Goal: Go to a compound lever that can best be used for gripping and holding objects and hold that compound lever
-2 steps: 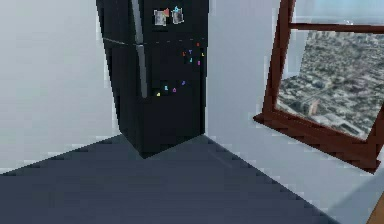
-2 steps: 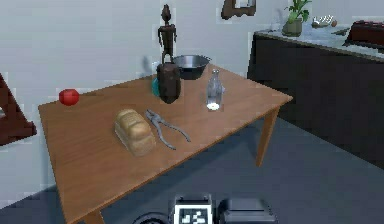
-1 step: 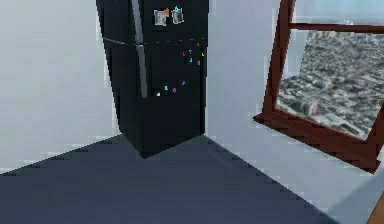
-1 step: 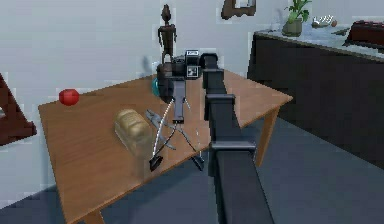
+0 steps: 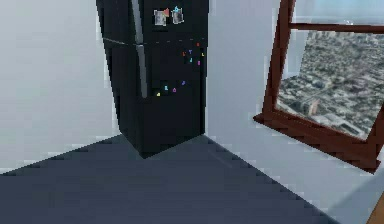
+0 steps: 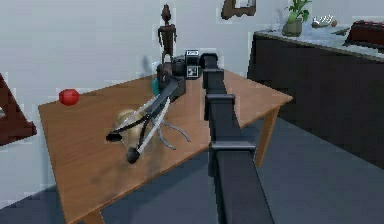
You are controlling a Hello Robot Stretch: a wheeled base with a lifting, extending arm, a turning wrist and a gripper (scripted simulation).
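Your arm (image 6: 226, 135) is stretched over the wooden surface (image 6: 80, 150). The fingers (image 6: 168, 97) sit right at a clear glass object (image 6: 135, 150), maybe a bottle, which lies mid-surface. Honestly can't tell if they've got hold of anything. A red round thing (image 6: 69, 97) sits well apart.

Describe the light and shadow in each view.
Forward view: the window is brightest, while the fridge and floor are dark. Arm side view: the table is evenly lit with no glare, and the counter front is dark.
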